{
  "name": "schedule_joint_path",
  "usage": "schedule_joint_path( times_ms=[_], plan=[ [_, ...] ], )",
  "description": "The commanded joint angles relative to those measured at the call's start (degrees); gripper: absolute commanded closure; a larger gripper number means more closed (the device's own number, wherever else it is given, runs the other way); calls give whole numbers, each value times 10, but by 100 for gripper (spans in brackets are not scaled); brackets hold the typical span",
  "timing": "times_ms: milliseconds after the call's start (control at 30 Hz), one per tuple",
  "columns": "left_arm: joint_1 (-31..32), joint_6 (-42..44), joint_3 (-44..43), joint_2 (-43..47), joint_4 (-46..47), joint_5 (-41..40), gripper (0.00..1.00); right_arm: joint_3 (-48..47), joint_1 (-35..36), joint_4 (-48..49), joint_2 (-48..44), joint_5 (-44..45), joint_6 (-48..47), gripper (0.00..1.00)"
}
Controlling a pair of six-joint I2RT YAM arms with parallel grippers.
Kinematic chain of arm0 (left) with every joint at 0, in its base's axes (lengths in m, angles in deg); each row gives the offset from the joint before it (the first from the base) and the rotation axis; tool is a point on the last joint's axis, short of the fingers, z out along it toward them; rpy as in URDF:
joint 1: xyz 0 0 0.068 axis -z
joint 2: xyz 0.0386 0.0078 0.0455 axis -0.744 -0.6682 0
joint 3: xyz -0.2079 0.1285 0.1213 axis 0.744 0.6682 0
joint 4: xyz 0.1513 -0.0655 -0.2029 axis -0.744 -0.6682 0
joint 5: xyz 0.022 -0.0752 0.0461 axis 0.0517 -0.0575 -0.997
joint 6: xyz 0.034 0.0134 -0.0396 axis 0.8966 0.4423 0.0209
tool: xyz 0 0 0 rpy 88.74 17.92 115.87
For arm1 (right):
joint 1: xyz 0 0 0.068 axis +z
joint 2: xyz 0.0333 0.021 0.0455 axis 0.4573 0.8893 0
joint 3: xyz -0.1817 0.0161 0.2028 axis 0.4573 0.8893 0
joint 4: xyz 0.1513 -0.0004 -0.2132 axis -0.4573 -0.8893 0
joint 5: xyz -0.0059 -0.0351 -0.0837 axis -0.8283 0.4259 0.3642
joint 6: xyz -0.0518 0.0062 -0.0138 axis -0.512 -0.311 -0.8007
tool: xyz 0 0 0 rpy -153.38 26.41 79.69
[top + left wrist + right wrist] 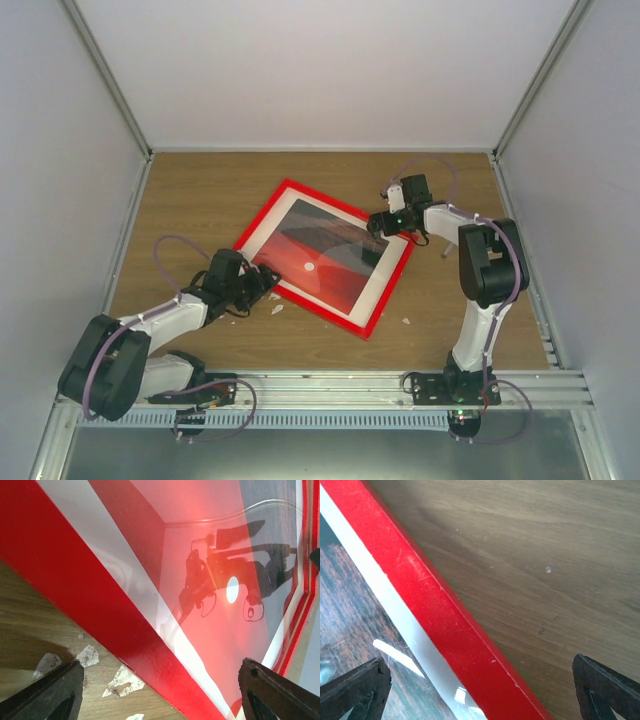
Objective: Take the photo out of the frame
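Wood-grain bench [200, 190] inside white walls carries the frame [370, 322], lying flat and turned cornerwise, its long sides running from far left toward near right. The photo [320, 262] sits face up inside it, under glass. The left end effector [262, 283] is spread wide across the near-left long side. The right end effector [385, 222], equally wide, hangs over the opposite long side. Both are at the rim. Neither seems to touch it, though the wrist views leave that unsure.

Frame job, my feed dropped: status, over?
Open: left gripper, right gripper, straddling opposite frame rims. Inside it the photo, flat on table. Loose white scraps near left gripper; nothing blocking.
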Motion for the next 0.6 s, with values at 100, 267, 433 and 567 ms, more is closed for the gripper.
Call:
schedule_joint_path(
  times_ms=[100,267,433,567],
  plan=[
    [4,37,-23,-40,-47,-50,17,34,-5,-9,10,-38,9,9],
    [4,61,-44,-88,-57,-61,22,77,-4,-8,-6,-62,32,17],
    [4,98,-90,-147,-76,-72,28,141,2,-2,-38,-71,70,22],
    [4,131,-146,-195,-105,-88,29,188,13,0,-59,-87,96,28]
  ],
)
